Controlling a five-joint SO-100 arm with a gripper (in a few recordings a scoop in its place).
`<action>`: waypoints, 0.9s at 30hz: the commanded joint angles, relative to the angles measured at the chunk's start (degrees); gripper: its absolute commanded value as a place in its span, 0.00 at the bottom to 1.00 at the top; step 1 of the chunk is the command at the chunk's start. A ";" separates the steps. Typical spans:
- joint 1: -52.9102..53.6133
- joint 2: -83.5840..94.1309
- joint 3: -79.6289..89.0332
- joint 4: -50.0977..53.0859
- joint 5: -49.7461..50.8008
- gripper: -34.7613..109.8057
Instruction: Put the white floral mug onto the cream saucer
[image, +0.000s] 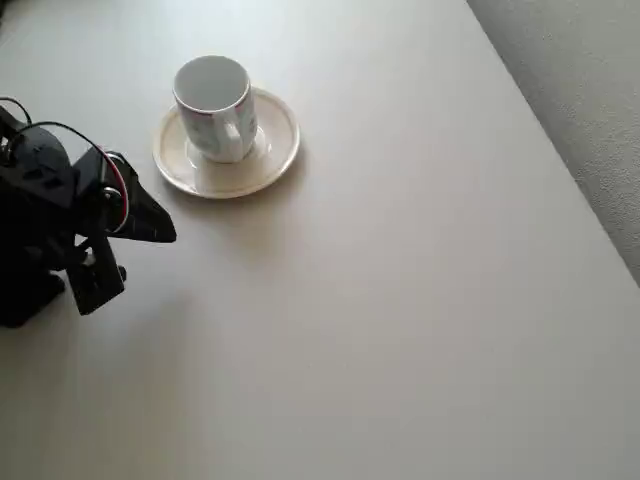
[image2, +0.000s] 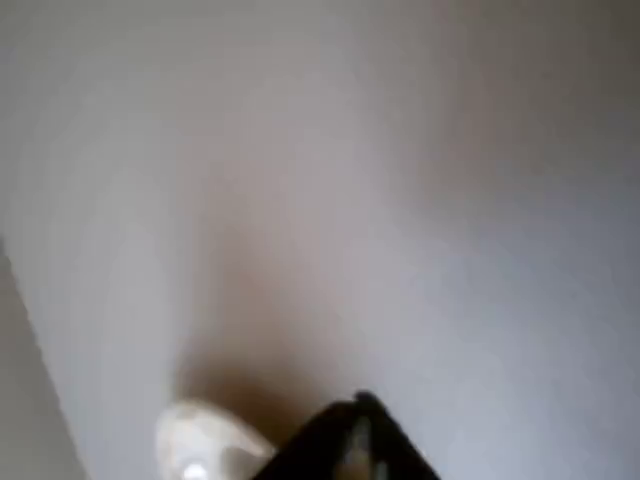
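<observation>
Well, the white floral mug (image: 214, 107) stands upright in the cream saucer (image: 268, 160), just beyond the gripper (image: 150, 222), whose black fingers look open and empty.

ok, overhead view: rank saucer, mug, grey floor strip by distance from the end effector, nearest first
From the end effector:
1. cream saucer, just up-right of it.
2. white floral mug, standing on the saucer's left part.
3. grey floor strip, past the table's right edge.
</observation>
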 joint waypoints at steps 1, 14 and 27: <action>-0.97 0.79 0.26 -0.97 -1.41 0.23; -2.29 0.79 0.26 -0.97 -2.90 0.23; -2.29 0.79 0.26 -0.97 -2.90 0.23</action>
